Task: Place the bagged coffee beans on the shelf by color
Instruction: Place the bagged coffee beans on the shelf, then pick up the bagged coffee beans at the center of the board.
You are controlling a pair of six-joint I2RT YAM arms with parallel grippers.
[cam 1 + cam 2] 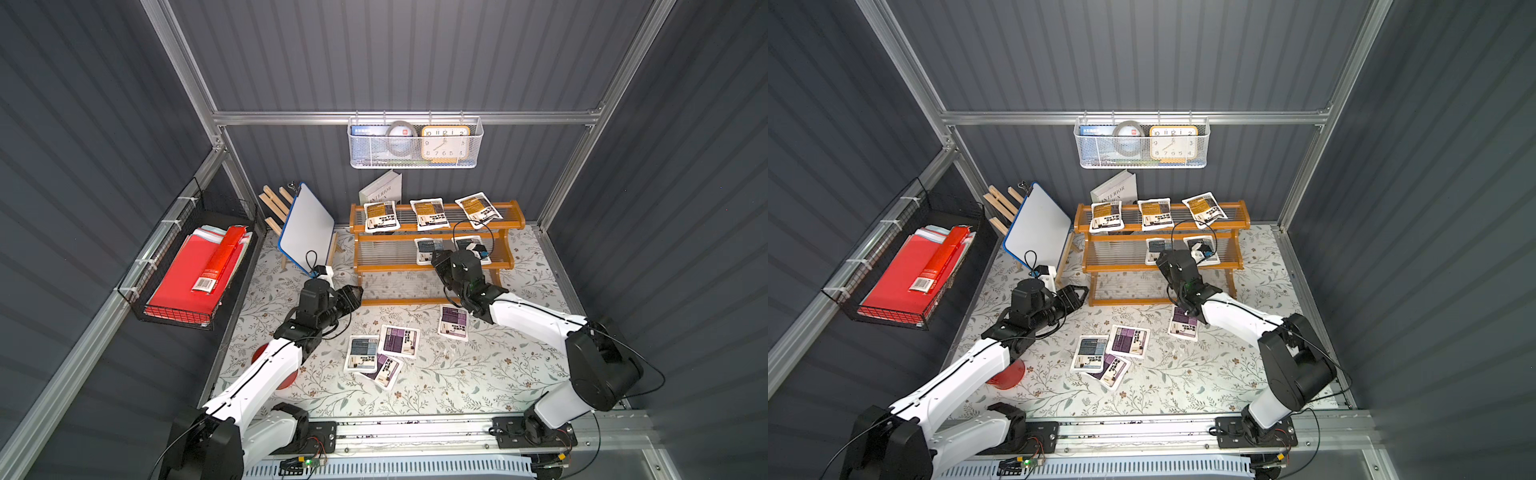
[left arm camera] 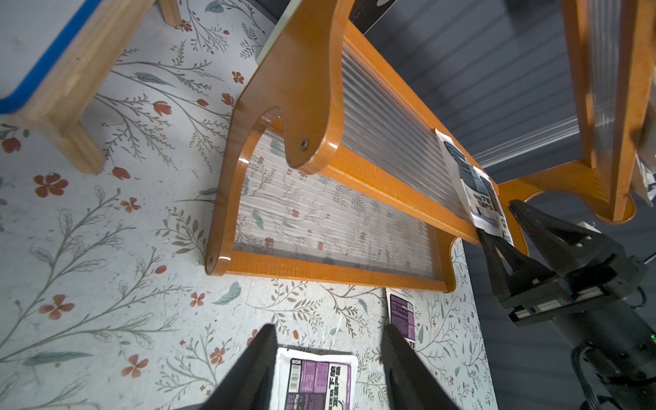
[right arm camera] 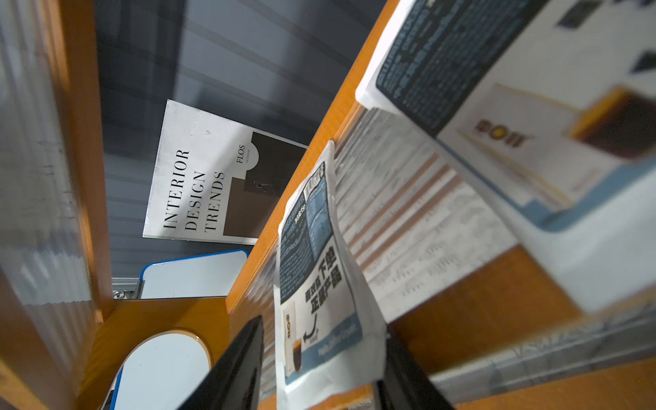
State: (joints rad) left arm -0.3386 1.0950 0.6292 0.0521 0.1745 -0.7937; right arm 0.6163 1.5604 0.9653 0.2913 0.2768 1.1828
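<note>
A flat white pouch with blue-grey label (image 3: 319, 269) lies on the middle tier of the orange-brown wooden shelf (image 3: 479, 319), between the parted fingers of the right gripper (image 3: 324, 326), a matching pouch (image 3: 532, 124) just beside. The left gripper (image 2: 329, 330), parted and empty, hangs near a purple-labelled white pouch (image 2: 319, 380).

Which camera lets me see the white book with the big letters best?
The right wrist view. There the book is big, nearly its whole front cover shows, and you can read the title. In both top views the book is small, leaning behind the shelf and partly hidden. I cannot make it out in the left wrist view.
</note>
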